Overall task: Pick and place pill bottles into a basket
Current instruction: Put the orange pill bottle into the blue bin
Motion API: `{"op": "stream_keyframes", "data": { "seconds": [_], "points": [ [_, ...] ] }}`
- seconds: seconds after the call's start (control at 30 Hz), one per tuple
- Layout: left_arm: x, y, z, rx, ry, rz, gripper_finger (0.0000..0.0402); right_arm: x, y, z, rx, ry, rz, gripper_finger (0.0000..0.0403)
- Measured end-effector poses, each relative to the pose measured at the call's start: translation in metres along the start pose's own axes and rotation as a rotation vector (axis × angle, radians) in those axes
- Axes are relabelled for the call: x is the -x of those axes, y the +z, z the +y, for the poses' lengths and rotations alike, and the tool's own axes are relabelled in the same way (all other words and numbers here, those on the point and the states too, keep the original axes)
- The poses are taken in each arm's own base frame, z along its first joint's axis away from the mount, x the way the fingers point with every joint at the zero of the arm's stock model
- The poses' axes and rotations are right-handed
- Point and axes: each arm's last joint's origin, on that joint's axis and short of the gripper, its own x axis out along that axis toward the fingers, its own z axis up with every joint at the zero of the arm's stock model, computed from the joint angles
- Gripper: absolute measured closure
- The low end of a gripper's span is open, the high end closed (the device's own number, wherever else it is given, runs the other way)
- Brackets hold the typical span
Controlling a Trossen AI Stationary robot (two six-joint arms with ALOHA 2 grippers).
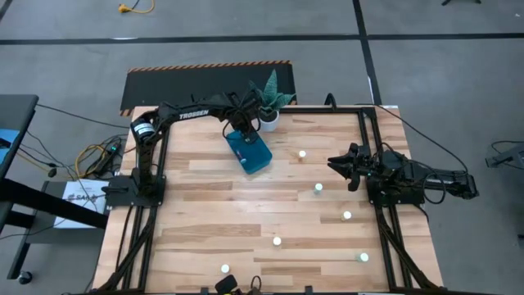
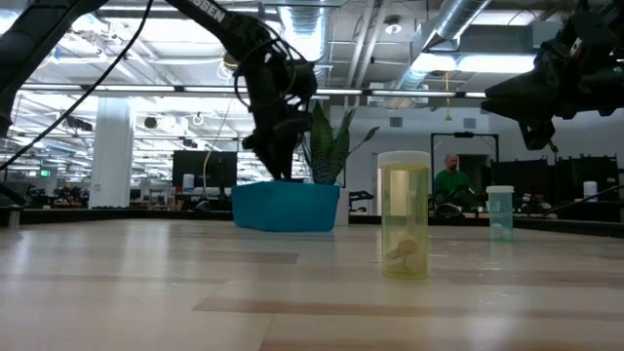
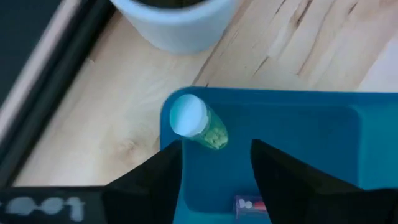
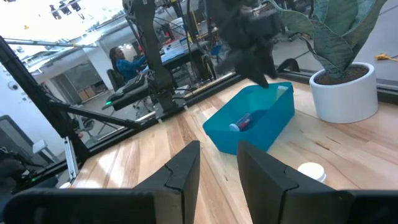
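Left wrist view: my left gripper point(image 3: 214, 171) hangs over the basket point(image 3: 323, 130), fingers spread, nothing between them. A pill bottle point(image 3: 198, 122) with a white cap and pale-green body lies tilted against the basket's corner, just beyond the fingertips; a second one point(image 4: 241, 121) rests on the basket floor (seen from the right wrist). So I judge at least two bottles placed.

Six bottles are out on the wood table point(image 1: 205, 205), e.g. one point(image 1: 277, 241) near the front. My right gripper point(image 1: 347, 165) waits at the right side, fingers narrowly parted, empty.

Basket: smooth teal plastic, shallow, rounded corners. Bottles: small translucent cylinders, likely slippery.
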Motion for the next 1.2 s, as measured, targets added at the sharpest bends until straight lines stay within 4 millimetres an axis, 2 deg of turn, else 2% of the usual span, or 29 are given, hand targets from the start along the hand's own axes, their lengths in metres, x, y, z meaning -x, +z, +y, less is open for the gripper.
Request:
{"op": "stream_keyframes", "data": {
  "seconds": [0.23, 0.37, 0.5, 0.7, 0.83, 0.97, 1.2],
  "points": [
    [0.051, 0.024, -0.01, -0.058, -0.021, -0.045, 0.0221, 0.0, 0.0, 0.0, 0.0, 0.0, 0.0, 0.0303],
    [0.085, 0.028, -0.03, -0.12, -0.069, -0.048, 0.0221, 0.0, 0.0, 0.0, 0.0, 0.0, 0.0, 0.0303],
    [0.122, 0.015, -0.061, -0.185, -0.111, -0.064, 0.0221, 0.0, 0.0, 0.0, 0.0, 0.0, 0.0, 0.0303],
    [0.177, -0.022, -0.11, -0.247, -0.131, -0.103, 0.0221, 0.0, 0.0, 0.0, 0.0, 0.0, 0.0, 0.0303],
    [0.2, -0.056, -0.135, -0.234, -0.137, -0.081, 0.0221, 0.0, 0.0, 0.0, 0.0, 0.0, 0.0, 0.0303],
    [0.205, -0.092, -0.158, -0.238, -0.163, -0.041, 0.0221, 0.0, 0.0, 0.0, 0.0, 0.0, 0.0, 0.0303],
    [0.193, -0.165, -0.193, -0.304, -0.262, -0.01, 0.0221, 0.0, 0.0, 0.0, 0.0, 0.0, 0.0, 0.0303]
  ]
}}
